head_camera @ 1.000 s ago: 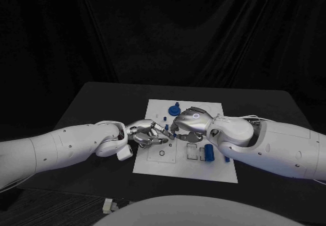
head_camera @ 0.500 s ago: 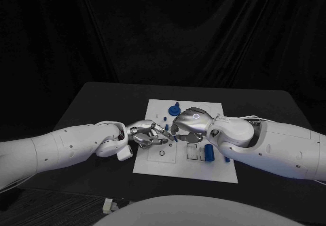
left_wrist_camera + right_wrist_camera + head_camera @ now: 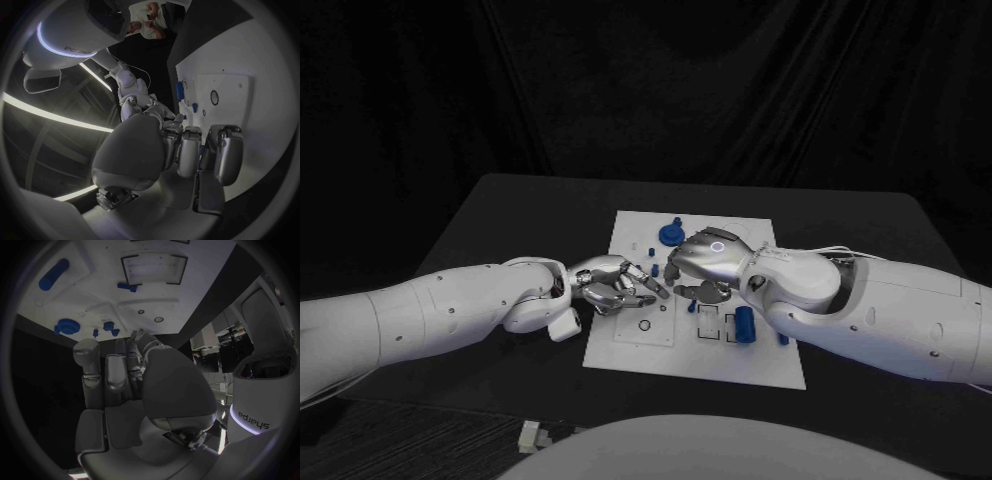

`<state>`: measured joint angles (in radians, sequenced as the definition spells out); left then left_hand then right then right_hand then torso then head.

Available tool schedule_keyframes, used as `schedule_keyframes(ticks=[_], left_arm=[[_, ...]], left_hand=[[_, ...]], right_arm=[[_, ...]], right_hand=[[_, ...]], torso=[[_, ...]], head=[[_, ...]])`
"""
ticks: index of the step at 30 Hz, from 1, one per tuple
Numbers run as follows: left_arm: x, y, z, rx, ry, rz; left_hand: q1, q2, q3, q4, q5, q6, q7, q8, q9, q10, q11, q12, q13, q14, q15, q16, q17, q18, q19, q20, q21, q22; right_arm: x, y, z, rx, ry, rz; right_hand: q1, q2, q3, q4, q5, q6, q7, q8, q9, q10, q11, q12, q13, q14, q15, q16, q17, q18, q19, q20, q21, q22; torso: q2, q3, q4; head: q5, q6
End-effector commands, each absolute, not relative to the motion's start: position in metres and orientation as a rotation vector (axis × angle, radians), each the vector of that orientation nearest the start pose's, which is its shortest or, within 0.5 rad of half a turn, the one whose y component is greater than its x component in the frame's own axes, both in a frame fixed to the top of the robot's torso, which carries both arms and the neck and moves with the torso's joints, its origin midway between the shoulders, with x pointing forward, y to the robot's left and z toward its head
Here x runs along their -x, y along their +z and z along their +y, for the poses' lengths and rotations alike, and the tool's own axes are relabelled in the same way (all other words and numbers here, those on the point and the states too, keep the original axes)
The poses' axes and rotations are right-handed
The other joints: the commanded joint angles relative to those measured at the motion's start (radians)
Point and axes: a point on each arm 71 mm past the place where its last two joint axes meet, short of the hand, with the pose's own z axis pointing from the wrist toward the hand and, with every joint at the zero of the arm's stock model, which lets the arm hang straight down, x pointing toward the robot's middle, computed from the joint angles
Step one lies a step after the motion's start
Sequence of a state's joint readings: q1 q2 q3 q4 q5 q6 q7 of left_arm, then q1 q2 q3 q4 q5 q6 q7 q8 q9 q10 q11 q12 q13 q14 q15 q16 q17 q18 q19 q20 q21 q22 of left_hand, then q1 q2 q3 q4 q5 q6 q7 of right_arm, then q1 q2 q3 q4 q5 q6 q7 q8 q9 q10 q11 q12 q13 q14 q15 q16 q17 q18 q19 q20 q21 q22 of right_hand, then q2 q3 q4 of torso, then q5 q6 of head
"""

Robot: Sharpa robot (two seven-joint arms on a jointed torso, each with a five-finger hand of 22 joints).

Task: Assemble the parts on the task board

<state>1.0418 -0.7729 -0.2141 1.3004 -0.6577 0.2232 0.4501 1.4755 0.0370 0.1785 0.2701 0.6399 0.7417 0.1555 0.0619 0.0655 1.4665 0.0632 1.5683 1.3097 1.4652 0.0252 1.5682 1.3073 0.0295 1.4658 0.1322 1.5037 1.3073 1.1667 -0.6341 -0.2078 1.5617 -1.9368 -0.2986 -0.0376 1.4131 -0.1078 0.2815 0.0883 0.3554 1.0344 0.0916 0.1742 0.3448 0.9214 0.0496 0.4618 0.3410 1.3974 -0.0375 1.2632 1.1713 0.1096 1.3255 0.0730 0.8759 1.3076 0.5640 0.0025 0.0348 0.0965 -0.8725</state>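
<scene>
Board (image 3: 697,355) unmoved mid-table. Right hand (image 3: 708,262) has stayed close to the left hand (image 3: 615,283); a small blue part (image 3: 691,307) now shows on the board below it, probably released. Both hands' fingers are curled; can't tell if either holds anything. Cylinder (image 3: 744,324) lies beside the slots, unplaced.

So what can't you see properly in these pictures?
- Head view: whether the left hand and right hand hold anything; their curled fingers meet over the white board and cover that spot.
- Left wrist view: the palm hides the fingertips.
- Right wrist view: the same, the right hand's own thumb blocks them.
- The small blue pieces near the board's far edge are too small to tell their shapes.
- The blue cylinder is partly tucked beside the right arm.
</scene>
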Motion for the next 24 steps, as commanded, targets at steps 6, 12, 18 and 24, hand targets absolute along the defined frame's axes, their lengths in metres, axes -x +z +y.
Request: schedule_keyframes(ticks=[6,12,18,24], left_arm=[[-0.426,-0.325,0.213,0.414,-1.579,2.166],[-0.423,-0.322,0.217,0.416,-1.586,2.134],[-0.421,-0.319,0.223,0.42,-1.587,2.108],[-0.419,-0.318,0.227,0.425,-1.582,2.105]], left_hand=[[0.006,0.001,0.01,0.0,-0.004,0.026,-0.002,0.008,0.003,0.104,0.008,0.003,0.261,0.106,0.005,0.003,0.263,-0.002,-0.001,0.009,-0.006,0.227],[0.007,0.001,0.016,-0.002,-0.003,0.047,0.002,0.013,0.006,0.104,0.01,0.003,0.261,0.106,0.006,0.003,0.263,-0.002,-0.001,0.009,-0.006,0.227],[0.008,0.001,0.019,-0.003,-0.002,0.053,0.004,0.015,0.007,0.104,0.011,0.003,0.261,0.106,0.007,0.003,0.263,-0.003,0.0,0.01,-0.005,0.228],[0.008,0.001,0.02,-0.004,-0.002,0.054,0.004,0.016,0.007,0.104,0.012,0.003,0.261,0.106,0.007,0.003,0.263,-0.003,0.0,0.01,-0.005,0.228]], right_arm=[[-0.419,-0.249,-0.081,0.86,0.695,1.563],[-0.422,-0.255,-0.085,0.878,0.633,1.639],[-0.421,-0.262,-0.085,0.897,0.592,1.698],[-0.419,-0.268,-0.083,0.909,0.557,1.715]], right_hand=[[-0.004,-0.004,-0.001,-0.004,-0.014,-0.029,0.015,-0.015,-0.002,0.003,0.009,0.003,0.0,0.002,0.005,-0.006,-0.011,0.012,0.0,0.001,-0.016,0.101],[-0.003,-0.013,-0.003,-0.003,-0.096,-0.048,0.021,-0.047,-0.023,0.088,-0.001,0.083,0.046,-0.03,0.008,-0.042,-0.052,0.024,-0.034,0.008,-0.09,0.086],[-0.014,-0.022,-0.03,0.008,-0.134,-0.016,0.011,-0.075,-0.057,0.223,-0.027,0.572,0.525,-0.022,-0.001,-0.02,-0.027,0.022,-0.031,0.001,-0.087,0.09],[-0.033,-0.009,-0.091,0.036,-0.176,0.017,0.003,-0.1,-0.092,0.649,-0.037,1.109,1.23,0.173,0.001,0.308,0.4,-0.006,0.036,-0.004,0.11,0.13]], torso=[[0.0,-0.0001,0.0],[-0.001,-0.0002,0.0],[0.0,-0.0003,0.0002],[0.0,-0.0004,0.0001]], head=[[-0.001,0.0],[0.002,0.0],[0.002,0.0],[0.005,0.0]])
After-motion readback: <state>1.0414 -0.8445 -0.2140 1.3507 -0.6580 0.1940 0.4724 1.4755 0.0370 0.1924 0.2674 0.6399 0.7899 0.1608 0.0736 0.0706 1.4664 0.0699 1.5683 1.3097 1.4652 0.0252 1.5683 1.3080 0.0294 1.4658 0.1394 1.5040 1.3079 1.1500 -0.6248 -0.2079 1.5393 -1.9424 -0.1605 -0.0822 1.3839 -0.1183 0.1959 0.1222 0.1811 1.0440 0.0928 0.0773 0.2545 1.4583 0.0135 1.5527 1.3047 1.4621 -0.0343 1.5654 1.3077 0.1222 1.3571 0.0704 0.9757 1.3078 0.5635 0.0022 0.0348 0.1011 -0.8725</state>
